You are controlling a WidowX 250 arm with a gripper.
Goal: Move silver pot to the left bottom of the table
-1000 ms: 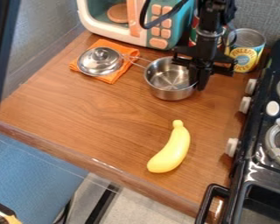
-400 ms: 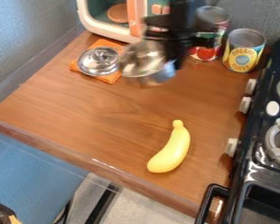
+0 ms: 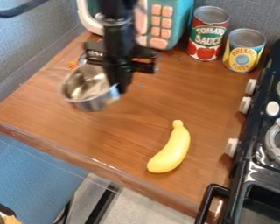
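While gripper (image 3: pixel 122 84) pinches silver pot (image 3: pixel 87 92) in jaws, wooden counter (image 3: pixel 107 135) bears banana (image 3: pixel 173 151); stove (image 3: pixel 259 162) alongside, grey wall (image 3: pixel 253 15) behind.

We count 1 round silver metal pot (image 3: pixel 89 89) and 1 black robot pincer (image 3: pixel 122 89). We see 1 curved yellow banana (image 3: pixel 171 151). We have 2 cylindrical metal cans in all: 1 red-and-green tomato can (image 3: pixel 206 37) and 1 yellow-and-blue pineapple can (image 3: pixel 243 51). We find 1 teal-and-white toy microwave (image 3: pixel 181 19), with 6 small square peach buttons (image 3: pixel 167 22) and 1 wider peach button (image 3: pixel 159 43). We count 1 black stove (image 3: pixel 256 168) bearing 3 white side knobs (image 3: pixel 245 105), 1 white oval piece (image 3: pixel 272 108), 2 grey ring-shaped burners (image 3: pixel 273 142), both partly seen, and 1 black curved handle (image 3: pixel 208 202). We spot 1 brown wooden counter (image 3: pixel 107 131) and a bit of 1 orange cloth (image 3: pixel 72 64).
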